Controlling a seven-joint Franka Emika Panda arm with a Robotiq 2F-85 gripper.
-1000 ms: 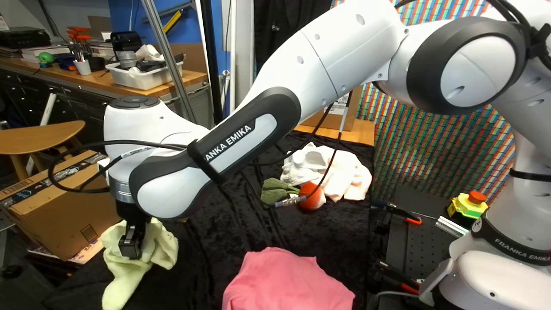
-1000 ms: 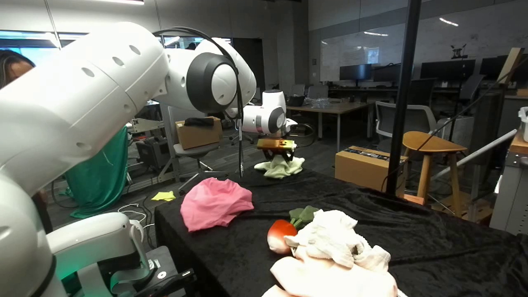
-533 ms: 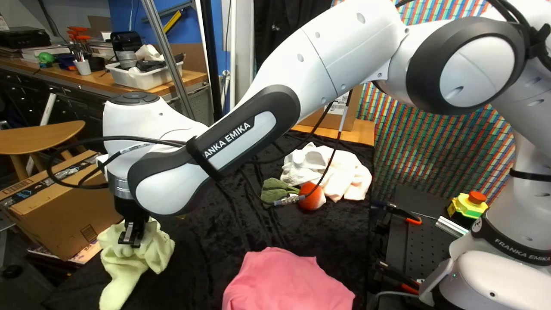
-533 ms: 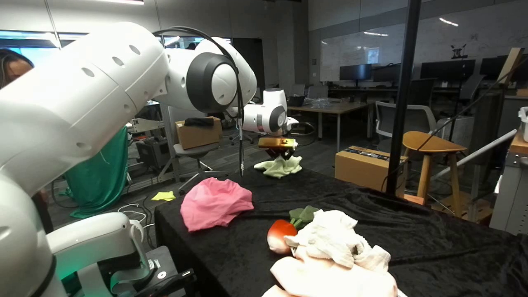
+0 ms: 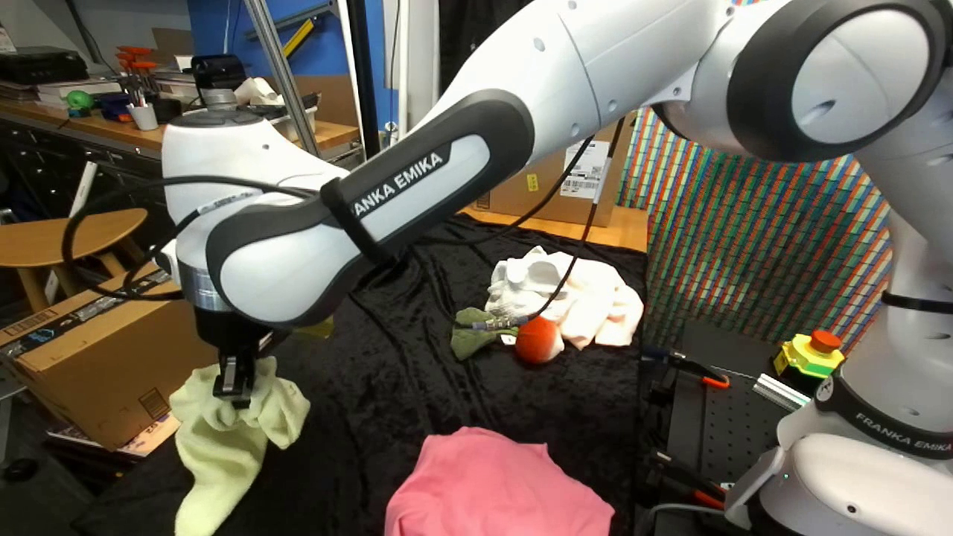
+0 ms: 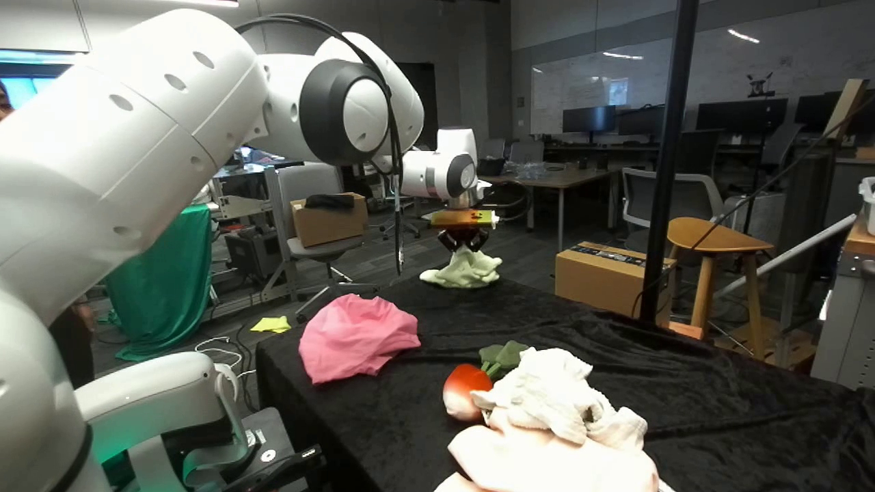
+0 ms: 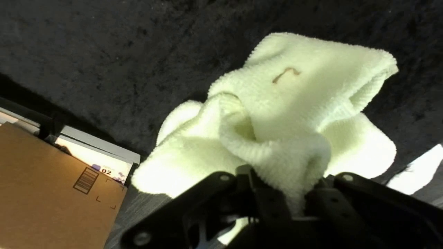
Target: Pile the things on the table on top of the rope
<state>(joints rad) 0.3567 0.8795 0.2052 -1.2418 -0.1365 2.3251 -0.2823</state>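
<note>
My claw (image 5: 234,391) is clamped on a bunched fold of the pale yellow-green terry rag (image 7: 277,114), near an edge of the black velvety surface (image 6: 451,328). I expect it light, limp, unbreakable, not slippery; gathered folds should hold better than one corner.

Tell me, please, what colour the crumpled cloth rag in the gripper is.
The cloth rag is pale yellow-green, clearest in the wrist view.

we look across the shared table (image 5: 387,402) in both exterior views, from different places, close over the yellow-green rag (image 7: 287,107) in the wrist view
</note>
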